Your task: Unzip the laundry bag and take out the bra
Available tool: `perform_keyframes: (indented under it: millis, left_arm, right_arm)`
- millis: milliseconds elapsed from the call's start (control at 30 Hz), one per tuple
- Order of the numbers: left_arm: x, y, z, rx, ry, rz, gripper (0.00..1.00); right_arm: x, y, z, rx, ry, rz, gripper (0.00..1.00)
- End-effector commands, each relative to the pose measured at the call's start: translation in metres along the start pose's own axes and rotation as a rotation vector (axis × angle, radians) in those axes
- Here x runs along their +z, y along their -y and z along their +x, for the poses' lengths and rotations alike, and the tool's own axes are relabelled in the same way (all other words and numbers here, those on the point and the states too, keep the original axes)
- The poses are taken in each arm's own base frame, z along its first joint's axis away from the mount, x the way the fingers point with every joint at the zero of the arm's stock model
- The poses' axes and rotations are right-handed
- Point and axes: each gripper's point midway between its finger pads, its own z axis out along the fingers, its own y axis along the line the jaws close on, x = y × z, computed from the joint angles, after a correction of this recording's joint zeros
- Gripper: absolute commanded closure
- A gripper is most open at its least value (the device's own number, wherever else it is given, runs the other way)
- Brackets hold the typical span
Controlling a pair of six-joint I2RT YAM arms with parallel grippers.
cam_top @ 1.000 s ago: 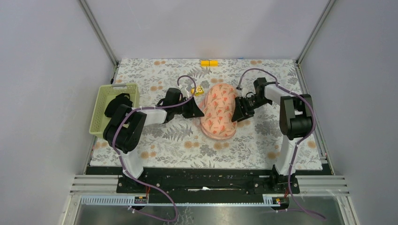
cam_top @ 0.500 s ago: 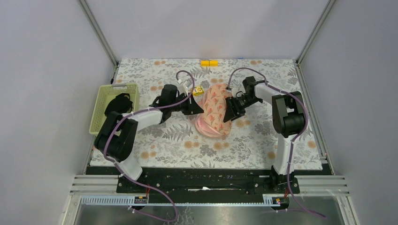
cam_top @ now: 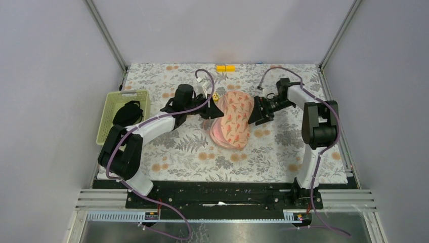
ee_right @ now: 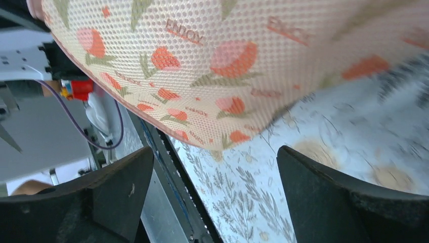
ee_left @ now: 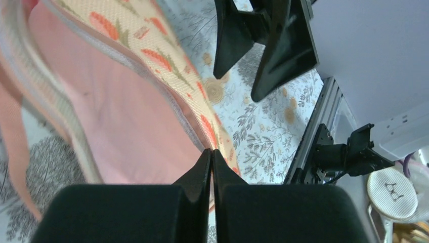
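Note:
The laundry bag (cam_top: 235, 117), salmon with red-orange motifs, lies mid-table with its left edge lifted open. My left gripper (cam_top: 214, 112) is shut on the rim of the raised printed flap (ee_left: 167, 61), fingertips pressed together (ee_left: 212, 153). Plain pale-pink fabric (ee_left: 126, 116) shows inside the opening and under the bag's left side (cam_top: 217, 132). I cannot tell whether it is lining or the bra. My right gripper (cam_top: 254, 114) stands open just off the bag's right side, nothing between its fingers (ee_right: 215, 152). The printed flap (ee_right: 227, 61) hangs above it. The left wrist view also shows the right gripper (ee_left: 237, 86).
A pale green basket (cam_top: 109, 121) at the left edge holds a black garment (cam_top: 126, 112). Two yellow blocks (cam_top: 225, 68) lie at the back of the floral mat (cam_top: 192, 152). A small yellow piece (cam_top: 215, 97) sits just behind the left gripper. Frame posts and walls close in the sides.
My left gripper closed at the bag's left rim and raised it, so pink fabric now shows beneath. The bag stayed mid-table. My right gripper opened wide and rose a little.

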Motion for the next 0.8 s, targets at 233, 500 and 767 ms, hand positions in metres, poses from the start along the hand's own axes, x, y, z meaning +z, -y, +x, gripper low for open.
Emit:
perform_keyframes:
  millis: [233,500,767]
  left_arm:
    - [0.035,0.075,-0.017,0.363,-0.027,0.109,1.0]
    - [0.066,0.099,-0.022,0.451,-0.044,0.113,1.0]
    - [0.089,0.119,-0.024,0.475,-0.049,0.152,1.0]
  right_arm:
    - [-0.083,-0.042,-0.028,0.049,0.199,0.178,0.0]
    - [-0.108,-0.08,-0.054,0.077,0.306,0.177,0.04]
    - [-0.108,-0.081,-0.062,0.1,0.317,0.169,0.2]
